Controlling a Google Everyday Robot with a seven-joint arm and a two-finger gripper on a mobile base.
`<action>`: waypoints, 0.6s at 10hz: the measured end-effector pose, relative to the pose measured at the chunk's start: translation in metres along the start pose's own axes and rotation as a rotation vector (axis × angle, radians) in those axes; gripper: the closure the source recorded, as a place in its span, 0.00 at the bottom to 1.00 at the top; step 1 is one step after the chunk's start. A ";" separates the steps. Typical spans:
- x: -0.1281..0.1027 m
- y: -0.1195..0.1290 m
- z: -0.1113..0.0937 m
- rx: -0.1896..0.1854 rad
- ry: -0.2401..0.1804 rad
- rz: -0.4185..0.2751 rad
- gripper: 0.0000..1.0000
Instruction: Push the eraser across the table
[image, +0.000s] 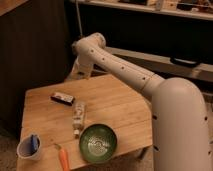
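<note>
The gripper (78, 74) hangs at the end of the white arm (120, 67), far beyond the green bowl (98, 143) and a little to its left as I look, about over the far edge of the tabletop (120, 107). Whether it is open or closed I cannot tell from here; it holds nothing that I can see.

The eraser (62, 98) lies flat on the wood, beyond the bowl and to its left, well apart from it and from the gripper. Its long axis runs roughly side to side, the left end a touch farther from the bowl than the right, pale strip facing up.

Between the eraser and the bowl a clear bottle (78, 116) lies on its side, its neck towards the bowl's left rim; its label is too small to read. An orange carrot (63, 157) lies just left of the bowl, and a white cup (29, 148) with something blue in it stands farther left.

The tabletop is light wooden planks. Beyond it the room is dim, with a dark wall and long shelves.
</note>
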 end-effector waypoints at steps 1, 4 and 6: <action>-0.002 -0.005 0.003 0.036 -0.012 0.097 0.63; -0.003 -0.010 0.004 0.087 -0.033 0.248 0.45; -0.002 -0.009 0.004 0.076 -0.028 0.230 0.38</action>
